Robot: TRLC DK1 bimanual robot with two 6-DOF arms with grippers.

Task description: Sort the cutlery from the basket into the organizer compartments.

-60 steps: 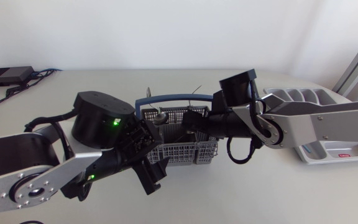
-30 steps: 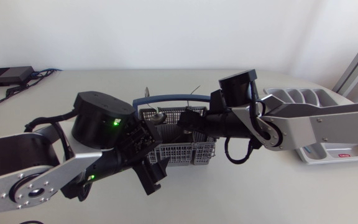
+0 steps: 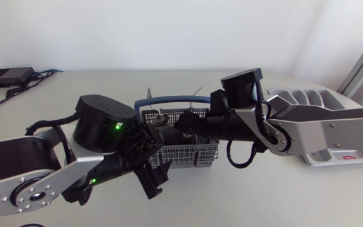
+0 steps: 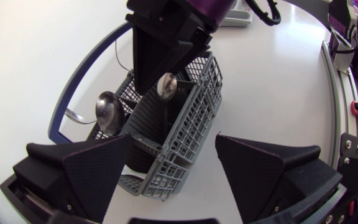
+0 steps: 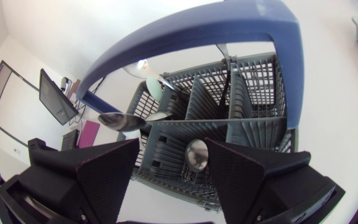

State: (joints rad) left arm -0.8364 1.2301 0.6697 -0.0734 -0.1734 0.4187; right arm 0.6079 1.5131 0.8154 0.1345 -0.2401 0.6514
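Observation:
The grey mesh basket [image 3: 191,151] with a blue handle [image 3: 169,99] stands mid-table. My right gripper [image 3: 183,126] hangs over its inside, open, with an upright spoon bowl [image 5: 196,154] between the fingers, close to one of them. The same gripper [image 4: 160,50] and spoon [image 4: 165,85] show in the left wrist view. More spoons [image 5: 120,119] stand in the basket's [image 5: 241,99] far compartments. My left gripper [image 3: 155,173] is open at the basket's front left corner, and that corner [image 4: 160,174] lies between its fingers [image 4: 98,171]. The grey organizer [image 3: 314,101] sits far right.
A black box [image 3: 8,76] with cables lies at the table's back left. My left arm's dark wrist end hangs just left of the basket. My right arm [image 3: 333,123] lies across the table in front of the organizer.
My right gripper has shifted slightly left over the basket. The basket and the left gripper have barely moved.

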